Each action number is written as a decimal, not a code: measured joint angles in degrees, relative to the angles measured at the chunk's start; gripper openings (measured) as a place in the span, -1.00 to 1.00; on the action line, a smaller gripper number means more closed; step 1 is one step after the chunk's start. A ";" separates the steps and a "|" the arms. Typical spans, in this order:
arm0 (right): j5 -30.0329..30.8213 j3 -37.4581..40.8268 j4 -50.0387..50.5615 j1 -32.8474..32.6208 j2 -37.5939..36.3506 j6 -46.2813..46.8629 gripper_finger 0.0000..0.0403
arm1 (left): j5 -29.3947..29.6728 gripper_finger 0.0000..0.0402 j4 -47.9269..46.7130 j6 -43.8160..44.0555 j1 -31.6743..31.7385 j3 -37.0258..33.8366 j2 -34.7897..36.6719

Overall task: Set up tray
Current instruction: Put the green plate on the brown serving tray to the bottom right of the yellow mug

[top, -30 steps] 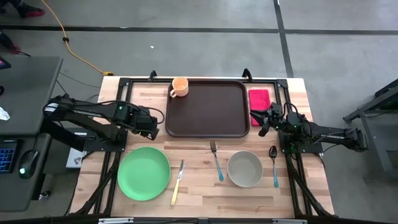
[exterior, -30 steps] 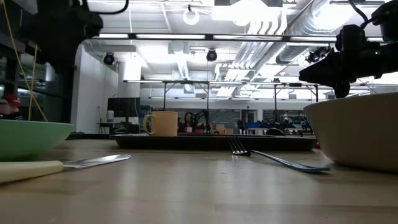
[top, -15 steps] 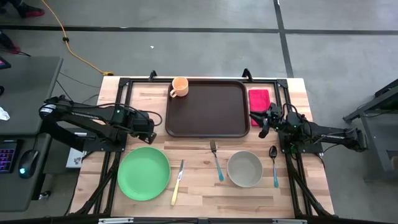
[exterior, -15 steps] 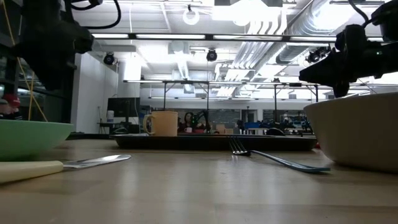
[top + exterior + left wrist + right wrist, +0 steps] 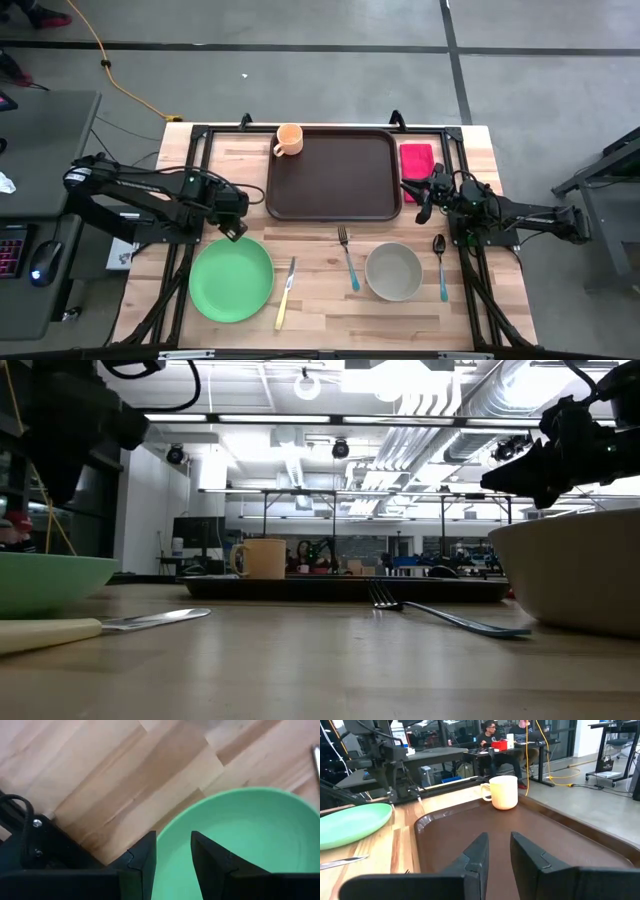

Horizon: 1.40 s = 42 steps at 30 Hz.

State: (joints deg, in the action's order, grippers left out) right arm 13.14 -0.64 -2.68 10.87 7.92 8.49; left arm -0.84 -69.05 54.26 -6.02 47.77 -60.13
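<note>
Two sets of jaws are out over the bench (image 5: 320, 300), and neither holds anything. The left jaws (image 5: 232, 212) hang well above the far rim of the green plate (image 5: 231, 279), slightly spread with a narrow gap, as the left wrist view shows, with the rim lying right under that gap. The right jaws (image 5: 424, 192) sit at the tray's right edge, also parted a little and empty, pointing across the tray (image 5: 334, 174) toward the mug (image 5: 288, 139) in its far left corner.

The tray lies at the far middle of the bench, between the two sets of jaws, bare apart from the mug.

Risk, as I judge it: the left gap looks barely wider than the plate rim, so a descent slightly off line could land a finger on the rim and tip or shove the plate toward the knife (image 5: 285, 293) beside it.

The left arm reaches in low from the left with its wrist pitched down. The right arm stretches in nearly level from the right, beside the red napkin (image 5: 418, 159).
</note>
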 joint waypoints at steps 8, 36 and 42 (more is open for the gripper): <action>0.07 0.00 -0.02 0.00 0.00 0.00 -0.72 | -2.22 -0.24 0.97 -9.88 0.00 0.00 -4.17; 0.18 0.02 -0.04 0.00 0.00 0.66 -0.72 | -6.14 -0.24 6.10 -40.98 -0.01 -4.44 -14.54; 0.19 0.02 -0.04 0.00 0.00 0.66 -0.72 | -4.58 -0.24 7.17 -40.98 0.00 -4.76 -14.54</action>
State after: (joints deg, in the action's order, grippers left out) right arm 13.34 -0.62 -2.72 10.88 7.92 9.15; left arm -5.42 -61.88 13.28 -6.02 43.01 -74.67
